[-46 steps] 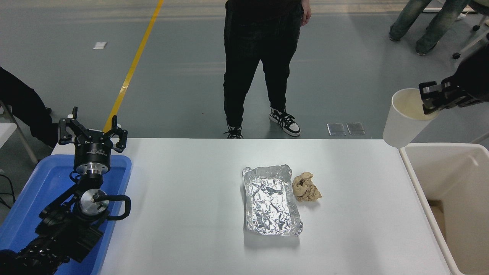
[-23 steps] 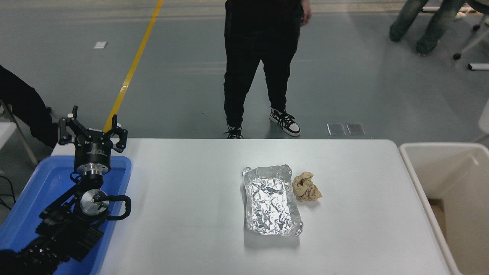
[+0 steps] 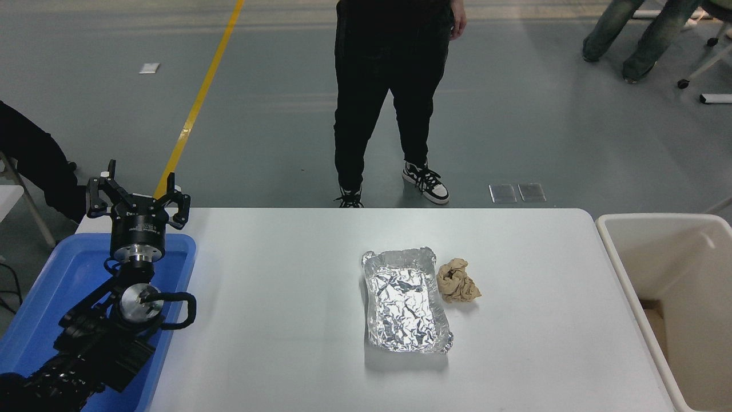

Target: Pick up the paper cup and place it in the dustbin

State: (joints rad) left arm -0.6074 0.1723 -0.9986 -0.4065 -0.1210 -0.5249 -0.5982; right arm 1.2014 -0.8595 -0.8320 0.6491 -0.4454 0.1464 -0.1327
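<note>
The paper cup is out of view, and so are my right arm and its gripper. The dustbin (image 3: pixel 626 269), a large cream bin with deep smooth walls, stands at the table's right end; the part of its inside that shows holds nothing I can make out. My left gripper (image 3: pixel 138 191) is parked at the lower left above the blue tray, fingers spread open and holding nothing.
A crumpled foil tray (image 3: pixel 405 300) lies mid-table with a tan paper ball (image 3: pixel 457 280) touching its right side. A shallow blue tray (image 3: pixel 68 274) sits at the left edge. A person in black trousers (image 3: pixel 389 97) stands at the far side; other legs show at the top right.
One second ago my right gripper held the paper cup above the dustbin's far left corner. It then left the picture to the right with the cup. The left arm stayed still.
</note>
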